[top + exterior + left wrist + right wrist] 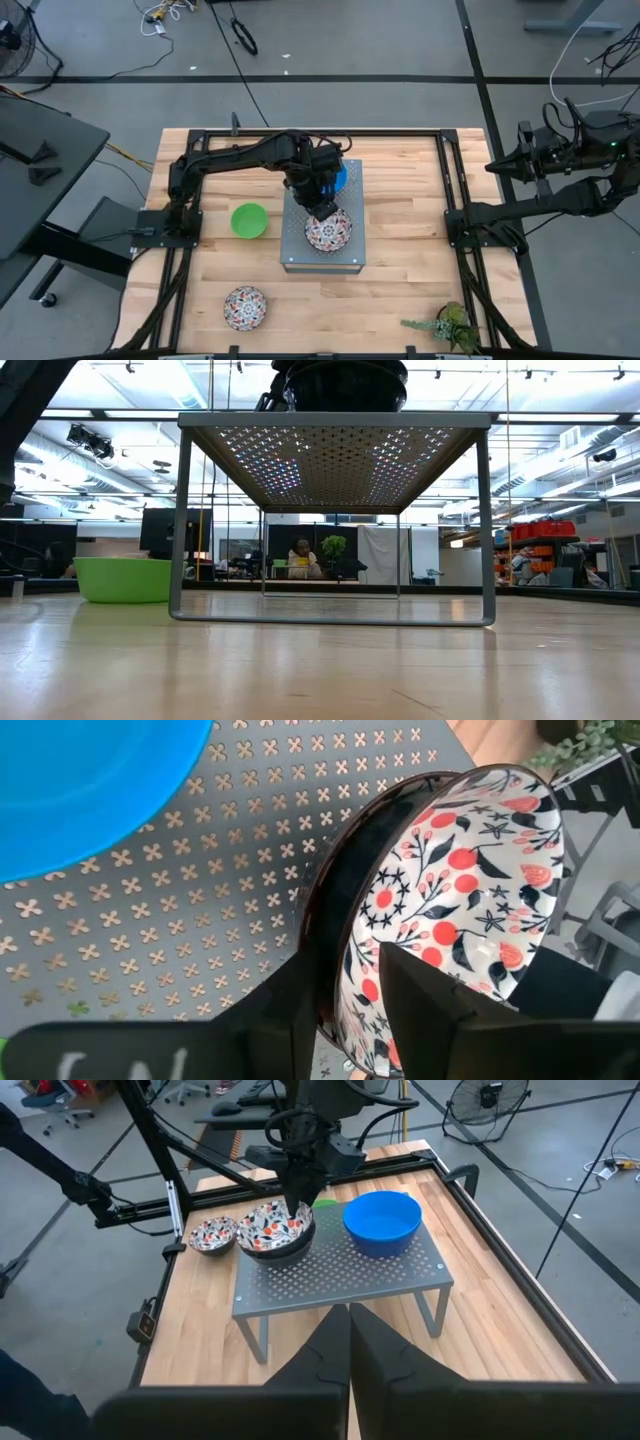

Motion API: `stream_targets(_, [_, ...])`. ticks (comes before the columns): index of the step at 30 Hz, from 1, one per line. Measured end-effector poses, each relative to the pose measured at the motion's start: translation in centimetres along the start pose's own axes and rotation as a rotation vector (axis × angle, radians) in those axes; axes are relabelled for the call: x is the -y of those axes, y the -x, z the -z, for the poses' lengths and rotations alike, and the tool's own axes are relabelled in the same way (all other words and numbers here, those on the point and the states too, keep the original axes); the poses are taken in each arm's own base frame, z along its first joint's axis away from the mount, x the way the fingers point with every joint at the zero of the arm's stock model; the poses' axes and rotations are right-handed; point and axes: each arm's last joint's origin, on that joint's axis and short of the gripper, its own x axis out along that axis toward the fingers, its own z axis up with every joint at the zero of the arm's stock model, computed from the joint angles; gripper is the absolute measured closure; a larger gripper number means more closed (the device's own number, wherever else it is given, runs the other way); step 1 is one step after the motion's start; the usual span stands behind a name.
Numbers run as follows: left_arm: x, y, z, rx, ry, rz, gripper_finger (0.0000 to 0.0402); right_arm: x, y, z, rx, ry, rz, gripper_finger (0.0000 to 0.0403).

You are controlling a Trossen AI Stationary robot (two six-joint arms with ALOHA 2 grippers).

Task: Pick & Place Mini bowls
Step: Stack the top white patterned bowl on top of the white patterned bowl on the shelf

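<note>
Straddling the floral bowl's [328, 232] rim, left hand [324, 211] fingers stand loosened—white lettering there unreadable.

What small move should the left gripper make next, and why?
Probably lift straight up. The floral bowl already sits on the grey perforated box, and the left gripper fingers straddle its rim, jaws parted.

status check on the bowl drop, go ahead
Left gripper astride rim of floral bowl on grey perforated box, fingers apart. Right gripper shut, parked off table's right. Blue bowl alongside, clear.
</note>
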Motion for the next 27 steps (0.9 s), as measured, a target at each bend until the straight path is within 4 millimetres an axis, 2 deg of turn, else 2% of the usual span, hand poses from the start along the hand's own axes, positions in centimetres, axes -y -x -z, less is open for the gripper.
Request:
stream_targets(16, [-0.09, 0.00, -0.08, 0.027, -0.005, -0.039, 0.0285, 0.00, 0.00, 0.00, 0.000, 0.000, 0.000, 0.0400])
stream_targets(27, [0.05, 0.01, -0.07, 0.006, 0.007, 0.007, 0.0215, 0.00, 0.00, 0.00, 0.000, 0.000, 0.000, 0.0400])
